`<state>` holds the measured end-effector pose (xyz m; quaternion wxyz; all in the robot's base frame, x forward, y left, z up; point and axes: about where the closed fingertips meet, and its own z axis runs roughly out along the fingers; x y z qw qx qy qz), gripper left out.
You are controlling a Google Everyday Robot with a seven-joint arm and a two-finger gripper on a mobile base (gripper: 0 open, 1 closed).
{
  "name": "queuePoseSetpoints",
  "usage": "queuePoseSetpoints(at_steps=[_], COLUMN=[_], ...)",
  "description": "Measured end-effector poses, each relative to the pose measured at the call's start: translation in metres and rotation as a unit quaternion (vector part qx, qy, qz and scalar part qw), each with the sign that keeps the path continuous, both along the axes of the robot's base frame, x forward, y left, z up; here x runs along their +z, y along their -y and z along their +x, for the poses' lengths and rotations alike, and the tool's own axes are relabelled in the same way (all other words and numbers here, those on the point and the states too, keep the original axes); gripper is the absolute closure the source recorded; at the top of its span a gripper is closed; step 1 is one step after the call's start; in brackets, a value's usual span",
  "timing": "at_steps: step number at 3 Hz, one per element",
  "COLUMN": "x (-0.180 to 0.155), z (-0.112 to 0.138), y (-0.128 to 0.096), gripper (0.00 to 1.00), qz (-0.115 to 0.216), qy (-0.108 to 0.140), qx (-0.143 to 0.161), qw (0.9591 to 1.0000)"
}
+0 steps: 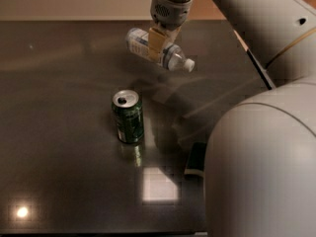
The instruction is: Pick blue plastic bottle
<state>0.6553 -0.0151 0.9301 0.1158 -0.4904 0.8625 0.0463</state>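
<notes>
And there was the two-finger gripper (159, 49), up at the top centre of the camera view, hanging from the wrist of the big white robot arm (256, 14). Its tan fingers (156, 39) were pinched around the middle of the blue plastic bottle (173, 56), a small clear one with a white and pale-blue label and a white screw cap (189, 65).

The bottle lay roughly sideways in that grip, tilted, with the cap end lower and pointing right and the base end sticking out on the left. It was held off the dark glossy table (59, 93), with only a smeared reflection on the surface below it.

Nearer the camera and a little left, the green aluminium soda can (128, 116) stood upright on the table, tab end up, well apart from both bottle and gripper. A bright square patch of light (160, 184) shone on the tabletop in front of the can. The arm's bulky white body filled the right side of the view.
</notes>
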Motion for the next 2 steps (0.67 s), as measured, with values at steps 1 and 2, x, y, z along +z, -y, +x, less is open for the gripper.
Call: queuePoseSetpoints(at_steps=[1, 2], x=[0.024, 0.053], z=[-0.011, -0.016], y=[0.0, 0.003], gripper=[1.0, 1.0], qz=[-0.001, 0.015], qy=[0.018, 0.054], qx=[0.036, 0.073], qw=[0.9992, 0.9957])
